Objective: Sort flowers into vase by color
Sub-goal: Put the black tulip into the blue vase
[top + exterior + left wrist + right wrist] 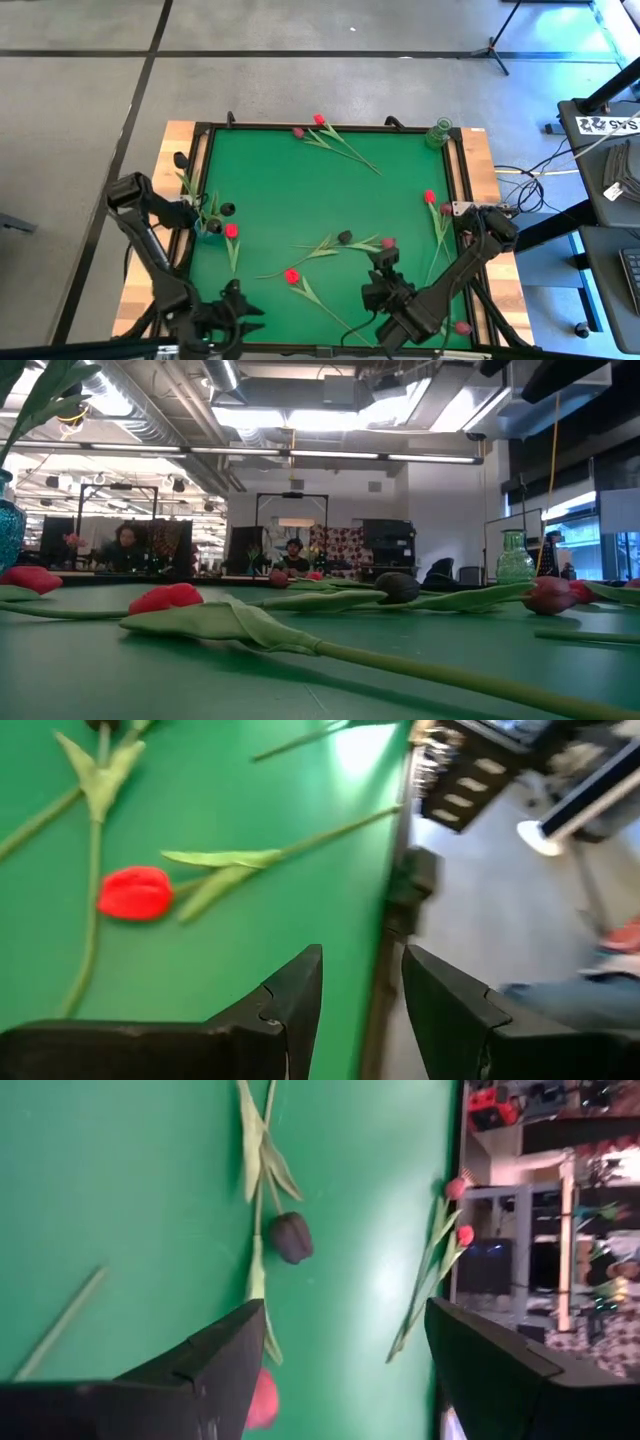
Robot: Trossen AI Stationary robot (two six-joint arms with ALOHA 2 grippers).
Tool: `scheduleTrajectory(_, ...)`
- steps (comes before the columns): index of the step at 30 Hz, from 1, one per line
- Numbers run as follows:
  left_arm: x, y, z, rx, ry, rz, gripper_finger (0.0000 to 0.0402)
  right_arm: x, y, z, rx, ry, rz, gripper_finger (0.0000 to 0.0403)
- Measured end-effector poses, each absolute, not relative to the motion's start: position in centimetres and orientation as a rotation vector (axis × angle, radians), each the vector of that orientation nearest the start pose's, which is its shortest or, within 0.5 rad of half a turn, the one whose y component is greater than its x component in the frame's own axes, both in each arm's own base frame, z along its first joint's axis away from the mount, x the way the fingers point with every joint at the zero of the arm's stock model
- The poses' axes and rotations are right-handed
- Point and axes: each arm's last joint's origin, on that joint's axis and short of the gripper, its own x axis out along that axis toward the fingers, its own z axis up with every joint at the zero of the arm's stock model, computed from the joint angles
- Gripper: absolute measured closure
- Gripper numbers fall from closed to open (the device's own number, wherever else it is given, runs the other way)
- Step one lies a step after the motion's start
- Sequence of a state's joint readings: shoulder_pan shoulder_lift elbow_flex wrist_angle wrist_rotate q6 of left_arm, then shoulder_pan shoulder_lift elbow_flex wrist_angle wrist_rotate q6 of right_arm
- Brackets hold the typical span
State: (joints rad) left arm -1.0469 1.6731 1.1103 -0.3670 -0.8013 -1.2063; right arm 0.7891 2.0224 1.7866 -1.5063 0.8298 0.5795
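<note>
Right end effector (384,262) open over tulips (345,237); blue vase (211,226) holds stems.

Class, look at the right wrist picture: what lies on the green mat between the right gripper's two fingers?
Bare green mat; the black tulip lies beyond the right gripper.

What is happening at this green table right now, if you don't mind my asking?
A two-armed robot is sorting artificial tulips into vases by color, and most flowers still lie scattered on the green table. The right end effector is open above the mat beside a dark-headed tulip, holding nothing. The left end effector hangs open and empty at the table's near edge, with a red tulip in its view. A blue vase at the left edge already holds stems; a green vase stands at the far right corner.
</note>
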Motion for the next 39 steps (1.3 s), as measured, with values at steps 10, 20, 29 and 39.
scheduleTrajectory(10, 21.4, -27.6, 18.6, -0.312, 0.524, 0.265, 0.0266, 27.5, 25.1, 25.4, -0.648, 1.144, -0.347, 0.0128)
scheduleTrajectory(20, 22.4, -27.5, 16.6, -0.335, 0.526, 0.323, 0.0266, 27.4, 25.1, 25.4, -0.611, 1.156, -0.359, 0.0128)
scheduleTrajectory(29, 23.3, -26.6, 16.8, -0.349, 0.449, 0.398, 0.0266, 27.4, 25.1, 25.4, -0.589, 1.156, -0.368, 0.0128)
scheduleTrajectory(39, 25.2, -24.9, 16.8, -0.36, 0.417, 0.475, 0.0266, 27.4, 25.1, 25.4, -0.562, 1.174, -0.364, 0.0128)
